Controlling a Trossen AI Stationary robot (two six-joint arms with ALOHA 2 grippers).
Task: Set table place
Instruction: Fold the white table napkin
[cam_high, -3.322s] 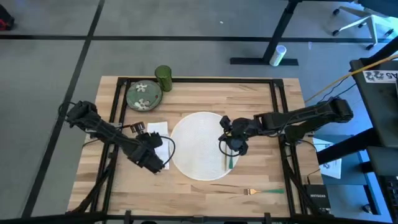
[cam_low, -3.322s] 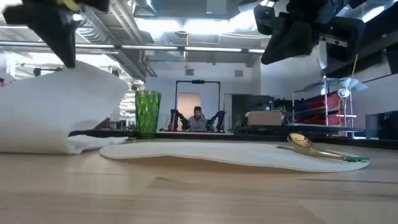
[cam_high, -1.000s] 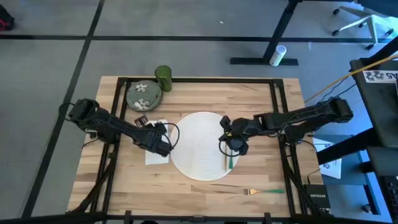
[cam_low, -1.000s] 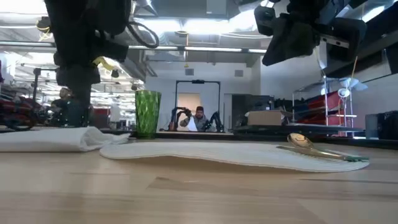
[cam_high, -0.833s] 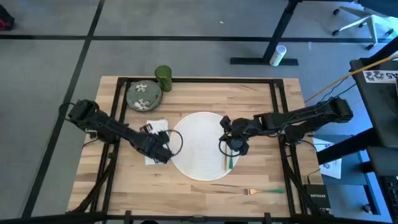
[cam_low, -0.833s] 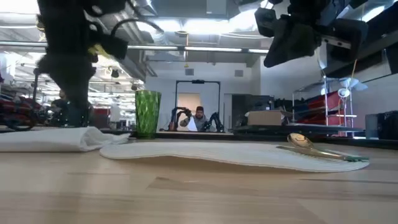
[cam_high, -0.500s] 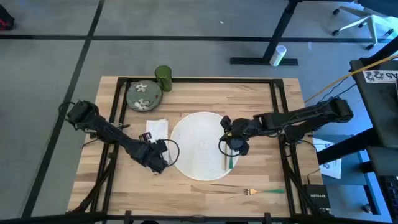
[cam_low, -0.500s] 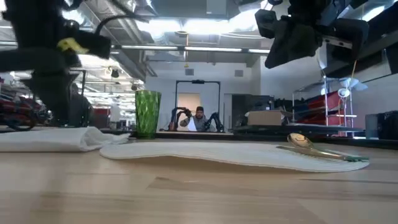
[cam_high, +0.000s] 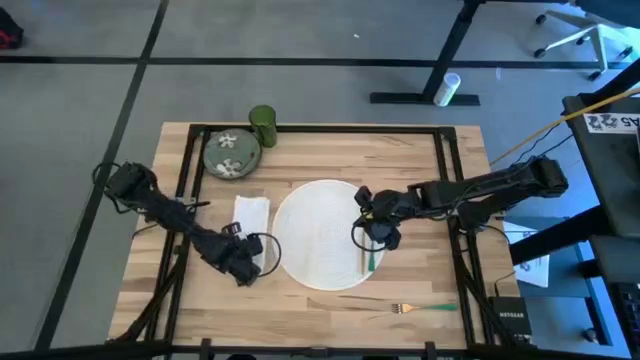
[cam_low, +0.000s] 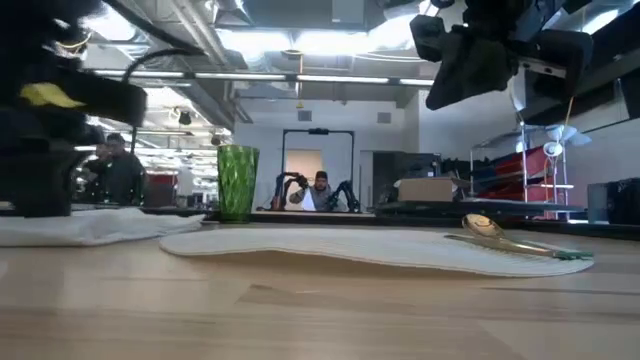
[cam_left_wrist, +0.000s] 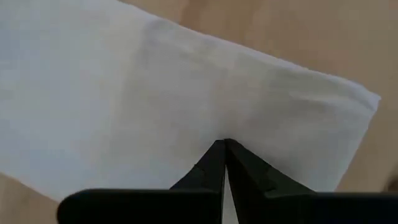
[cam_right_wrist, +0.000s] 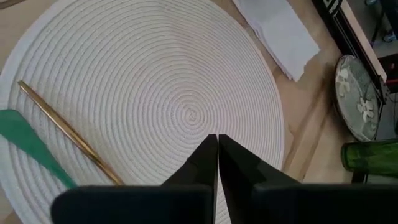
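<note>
A folded white napkin (cam_high: 251, 212) lies flat on the table (cam_high: 420, 170), left of a round white woven placemat (cam_high: 320, 235). A gold spoon with a green handle (cam_high: 369, 258) rests on the placemat's right part. My left gripper (cam_high: 243, 268) is shut over the napkin's near end, and its tips (cam_left_wrist: 224, 144) show against the white cloth (cam_left_wrist: 155, 93). My right gripper (cam_high: 372, 234) hangs shut above the placemat's right side (cam_right_wrist: 174, 93), well clear of it in the low view (cam_low: 480, 60). My left gripper meets the napkin's top face near its near end (cam_left_wrist: 205, 134) with its shut fingertips, slanting down from above. The fingers hide the very spot, so I cannot tell for certain that they touch. The napkin lies flat on the table (cam_low: 100, 228).
A green flowered plate (cam_high: 231, 154) and a green ribbed cup (cam_high: 262, 126) stand at the far left. A fork with a green handle (cam_high: 420, 308) lies near the front edge at the right. Black rails run along the table's sides.
My left gripper, shut throughout, has slid along the napkin toward the table's near edge and slightly left. The napkin's raised fold has flattened and the cloth now lies lower on the table. My right arm has kept still.
</note>
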